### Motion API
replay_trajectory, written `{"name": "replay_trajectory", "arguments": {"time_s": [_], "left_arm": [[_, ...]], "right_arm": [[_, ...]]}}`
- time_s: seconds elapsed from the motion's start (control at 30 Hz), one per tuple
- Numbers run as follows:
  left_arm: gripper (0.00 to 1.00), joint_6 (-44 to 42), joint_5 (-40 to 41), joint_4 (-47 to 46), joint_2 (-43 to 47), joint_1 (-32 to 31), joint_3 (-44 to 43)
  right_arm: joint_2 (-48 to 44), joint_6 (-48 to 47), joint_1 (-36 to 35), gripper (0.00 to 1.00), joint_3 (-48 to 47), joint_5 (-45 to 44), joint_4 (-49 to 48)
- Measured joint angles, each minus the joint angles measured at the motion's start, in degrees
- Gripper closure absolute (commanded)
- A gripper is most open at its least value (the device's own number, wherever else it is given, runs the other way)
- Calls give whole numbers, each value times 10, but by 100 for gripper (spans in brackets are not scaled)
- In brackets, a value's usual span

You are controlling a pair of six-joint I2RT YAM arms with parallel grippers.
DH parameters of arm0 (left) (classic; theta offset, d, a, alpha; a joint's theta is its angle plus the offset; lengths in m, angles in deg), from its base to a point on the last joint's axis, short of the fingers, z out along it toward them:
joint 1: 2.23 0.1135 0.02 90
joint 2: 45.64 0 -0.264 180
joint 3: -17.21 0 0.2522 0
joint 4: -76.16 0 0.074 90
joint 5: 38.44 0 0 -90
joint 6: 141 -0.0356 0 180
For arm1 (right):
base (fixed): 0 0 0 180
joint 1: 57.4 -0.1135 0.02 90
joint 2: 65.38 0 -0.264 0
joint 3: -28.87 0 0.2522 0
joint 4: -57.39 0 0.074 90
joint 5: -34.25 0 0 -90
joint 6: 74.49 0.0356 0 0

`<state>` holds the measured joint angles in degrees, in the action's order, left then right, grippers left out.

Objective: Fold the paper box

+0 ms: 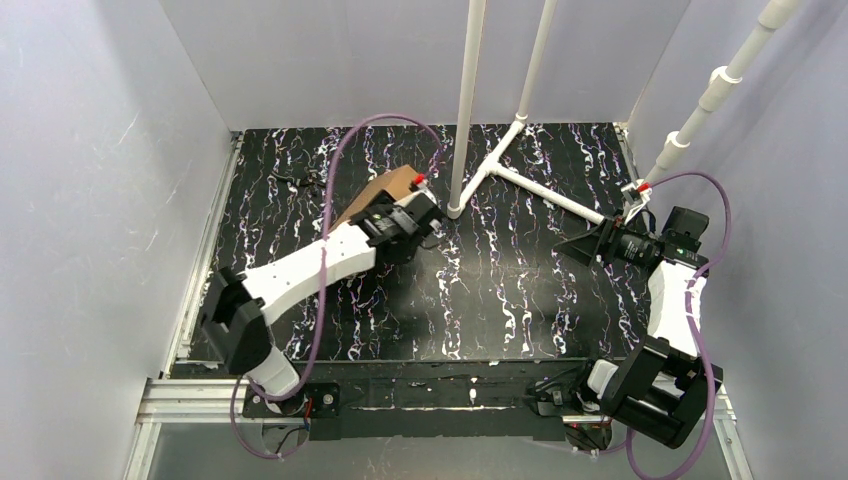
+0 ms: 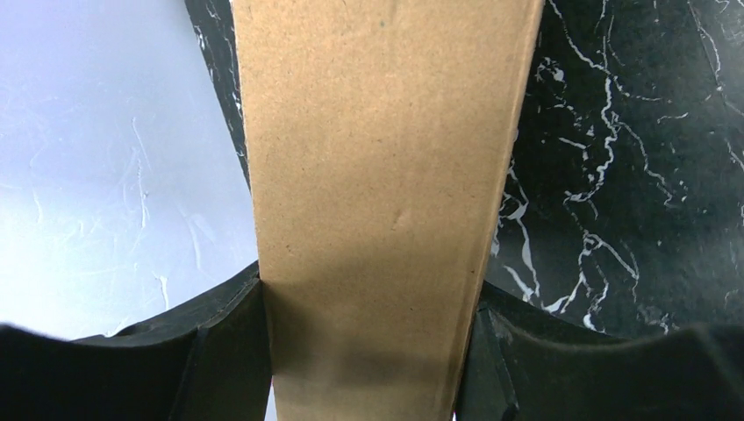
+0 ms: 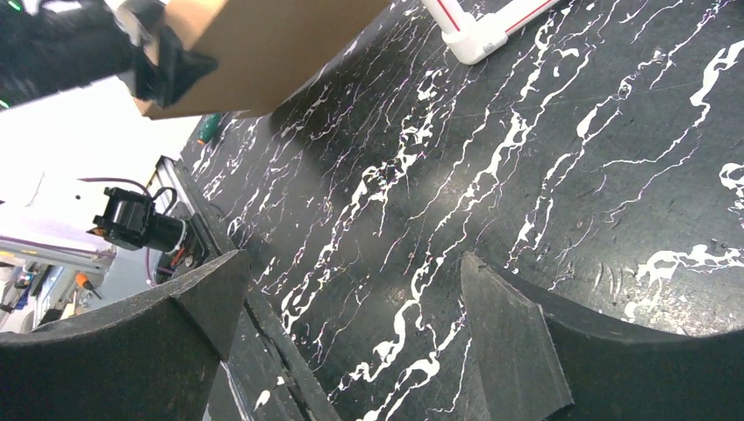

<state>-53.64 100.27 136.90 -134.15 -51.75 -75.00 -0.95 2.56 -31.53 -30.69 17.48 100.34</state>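
Black, white-veined table (image 1: 500,300) across the middle of the overhead view, with a white pipe frame (image 1: 466,100) planted at its middle back. Just left of that frame, toward the back left of the table, the paper box (image 1: 383,190): plain brown cardboard, tilted, half covered from above by the left arm (image 1: 310,265). Clamped by the left gripper (image 2: 373,303), jaws partway apart, one finger (image 2: 224,346) pressed to each side of a cardboard band running up out of frame; shown closest by the left wrist camera. From the right wrist camera, a side look at the same box, raised at an angle over its shadow; cannot tell whether any far edge touches the table. Right gripper (image 3: 351,298) spread wide, only table surface between the fingers, well apart from the box, over at the right side. Box ends cut off in both wrist views. Small greenish object (image 3: 209,128) below the box in the right wrist view, too small to identify
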Motion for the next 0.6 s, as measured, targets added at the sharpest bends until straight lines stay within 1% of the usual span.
{"name": "replay_trajectory", "arguments": {"time_s": [0.1, 0.13, 0.23, 0.27, 0.3, 0.33, 0.4, 0.47, 0.6], "left_arm": [[66, 32, 42, 0, -56, -31, -2], [58, 44, 54, 4, -76, -41, -5], [42, 84, 76, 29, -130, -66, -25], [38, 99, 80, 38, -144, -73, -32], [31, 115, 80, 47, -154, -80, -38], [22, 131, 76, 57, -160, -87, -42], [11, 158, 53, 77, -162, -96, -50], [2, 184, 13, 93, -157, -102, -64], [2, 204, -90, 94, -115, -105, -66]], "right_arm": [[0, 4, 0, 2, 4, 0, -7], [0, 6, 0, 2, 6, 0, -7], [0, 8, 0, 2, 6, 0, -8], [0, 8, 0, 2, 6, 0, -8], [0, 8, 0, 2, 6, 0, -8], [0, 8, 0, 2, 6, 0, -8], [0, 8, 0, 2, 6, 0, -9], [0, 8, 0, 2, 6, 0, -9], [0, 8, 0, 2, 6, -2, -9]]}}
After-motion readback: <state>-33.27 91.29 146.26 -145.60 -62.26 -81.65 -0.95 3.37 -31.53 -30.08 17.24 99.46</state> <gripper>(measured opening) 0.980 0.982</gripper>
